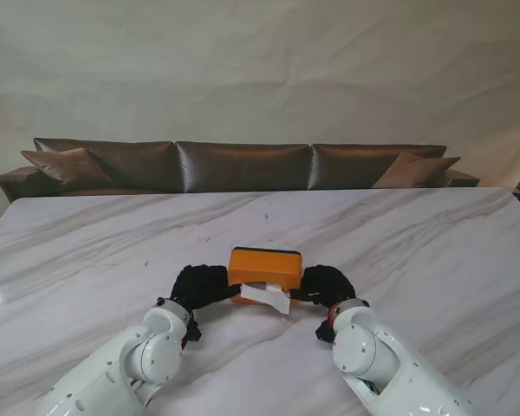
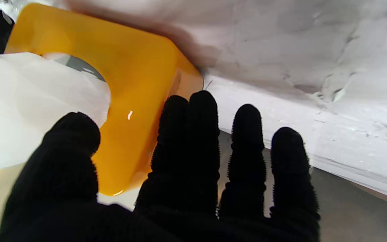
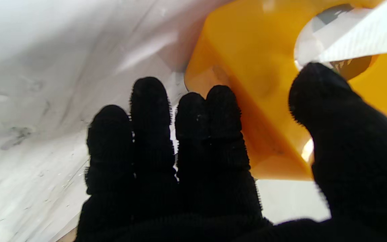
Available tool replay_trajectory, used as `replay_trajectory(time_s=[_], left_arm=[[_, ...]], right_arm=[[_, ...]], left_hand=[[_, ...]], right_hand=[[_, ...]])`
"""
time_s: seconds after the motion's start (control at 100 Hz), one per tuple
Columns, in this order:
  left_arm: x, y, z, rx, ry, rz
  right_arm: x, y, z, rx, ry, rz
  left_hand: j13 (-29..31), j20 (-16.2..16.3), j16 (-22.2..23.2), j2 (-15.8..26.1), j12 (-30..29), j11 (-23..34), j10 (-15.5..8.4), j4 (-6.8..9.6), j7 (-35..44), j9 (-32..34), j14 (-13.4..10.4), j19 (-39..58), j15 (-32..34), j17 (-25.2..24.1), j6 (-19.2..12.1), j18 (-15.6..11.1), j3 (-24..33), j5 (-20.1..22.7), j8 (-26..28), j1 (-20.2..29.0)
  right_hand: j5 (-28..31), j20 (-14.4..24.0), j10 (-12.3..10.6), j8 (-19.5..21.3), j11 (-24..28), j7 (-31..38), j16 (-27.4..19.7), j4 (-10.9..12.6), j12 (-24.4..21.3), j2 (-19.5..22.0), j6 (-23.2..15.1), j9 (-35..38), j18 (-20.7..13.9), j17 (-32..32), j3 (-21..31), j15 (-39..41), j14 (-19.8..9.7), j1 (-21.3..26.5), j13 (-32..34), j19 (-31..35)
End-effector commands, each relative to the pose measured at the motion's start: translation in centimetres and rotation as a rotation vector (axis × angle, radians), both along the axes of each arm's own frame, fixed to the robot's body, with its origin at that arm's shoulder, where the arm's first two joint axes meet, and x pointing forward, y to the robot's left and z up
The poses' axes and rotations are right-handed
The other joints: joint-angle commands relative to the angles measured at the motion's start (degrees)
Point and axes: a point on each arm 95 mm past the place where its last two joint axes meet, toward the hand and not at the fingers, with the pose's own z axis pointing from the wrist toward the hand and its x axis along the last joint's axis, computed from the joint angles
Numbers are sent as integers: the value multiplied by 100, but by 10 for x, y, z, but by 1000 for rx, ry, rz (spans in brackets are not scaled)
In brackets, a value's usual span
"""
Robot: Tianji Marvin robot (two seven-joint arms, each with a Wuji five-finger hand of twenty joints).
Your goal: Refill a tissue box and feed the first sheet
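Stand view: glossy orange plastic tissue box (image 1: 265,268) near centre of white marble table (image 1: 433,234), long axis left-right, opening faced nearer to me, white tissue sheet (image 1: 267,296) protruding. Base hidden. Black-gloved left hand (image 1: 201,285) and right hand (image 1: 326,284) clasped box ends; contact partly blurred.

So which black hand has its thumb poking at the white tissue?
Both: the right thumb tip meets the tissue at the orange box opening. The left hand thumb is at the tissue too.
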Motion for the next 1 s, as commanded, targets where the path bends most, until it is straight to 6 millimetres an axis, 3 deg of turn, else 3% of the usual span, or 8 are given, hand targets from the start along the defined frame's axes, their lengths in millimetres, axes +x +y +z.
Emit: replay_trajectory(time_s=[0.0, 0.3, 0.47, 0.65, 0.76, 0.8, 0.86, 0.99], left_arm=[[-4, -20, 9, -47, -7, -40], [-2, -19, 22, -80, -46, -29], [4, -13, 24, -80, -27, 0], [10, -5, 20, -60, 0, 25], [8, 1, 17, -27, 26, 30], [7, 4, 17, -14, 36, 34], [5, 8, 16, 6, 51, 44], [2, 18, 15, 49, 91, 66]], right_arm=[[-5, 23, 7, 57, -4, 46], [-10, 31, 21, 99, -21, 32], [-4, 29, 25, 84, -6, -1], [5, 22, 18, 63, 84, -7], [5, 17, 12, 51, 122, -10], [4, 16, 11, 43, 131, -7], [3, 13, 11, 26, 138, -4], [1, 6, 13, 0, 147, -5]], left_hand=[[266, 68, 131, 278, 89, 89, -389, -94, 103, 304, 8, -299, 185, 67, -1287, -248, -168, 339, 285, 109], [909, 84, 188, 374, 184, 360, -259, -109, 637, 1232, 61, -2, 636, 480, -1394, -224, -255, 1392, 531, 256], [1026, 71, 165, 370, 189, 395, -232, -91, 749, 1410, 81, 70, 738, 564, -1392, -205, -277, 1571, 587, 289], [850, 29, 62, 373, 116, 191, -245, -89, 505, 1148, 88, 23, 596, 468, -1388, -226, -308, 1307, 523, 253], [536, -21, -108, 385, -96, -208, -255, -118, -74, 650, 69, -64, 270, 334, -1364, -287, -335, 804, 287, 122], [448, -31, -157, 401, -182, -311, -219, -138, -277, 516, 89, -88, 171, 292, -1313, -302, -332, 702, 166, 72], [347, -42, -227, 422, -319, -447, -185, -178, -567, 360, 133, -121, 34, 246, -1271, -280, -327, 616, -65, 0], [145, -85, -407, 467, -562, -759, -145, -261, -1060, 57, 146, -203, -292, 176, -1266, -243, -342, 555, -510, -92]], right_hand=[[194, -69, -474, -57, -4, 43, 84, -185, 72, -174, -1941, 306, -73, 82, 207, 224, 41, -112, 205, 272], [1380, -124, -362, 198, 186, 296, 51, 147, 171, 598, -1845, 1339, 92, 635, 340, 506, 189, -471, 923, 704], [1902, -197, -288, 507, 244, 183, 31, 312, 260, 877, -1560, 1799, 230, 953, 361, 664, 262, -629, 1306, 980], [1843, -225, -228, 568, 185, 49, 19, 344, 276, 895, -1510, 1706, 231, 880, 223, 641, 301, -677, 1243, 998], [1601, -268, -162, 613, 90, -172, 14, 355, 283, 867, -1392, 1477, 215, 772, -23, 600, 334, -717, 1095, 965], [1391, -291, -110, 682, 12, -412, 18, 431, 271, 988, -1250, 1282, 207, 703, -236, 568, 346, -887, 978, 936], [1208, -314, -54, 1249, -20, -938, 54, 751, 254, 1274, -1043, 1062, 164, 616, -623, 544, 347, -1045, 850, 884], [607, -323, 31, 1164, -136, -1515, 84, 1037, 186, 1462, -774, 708, 132, 509, -969, 530, 374, -1548, 655, 813]])
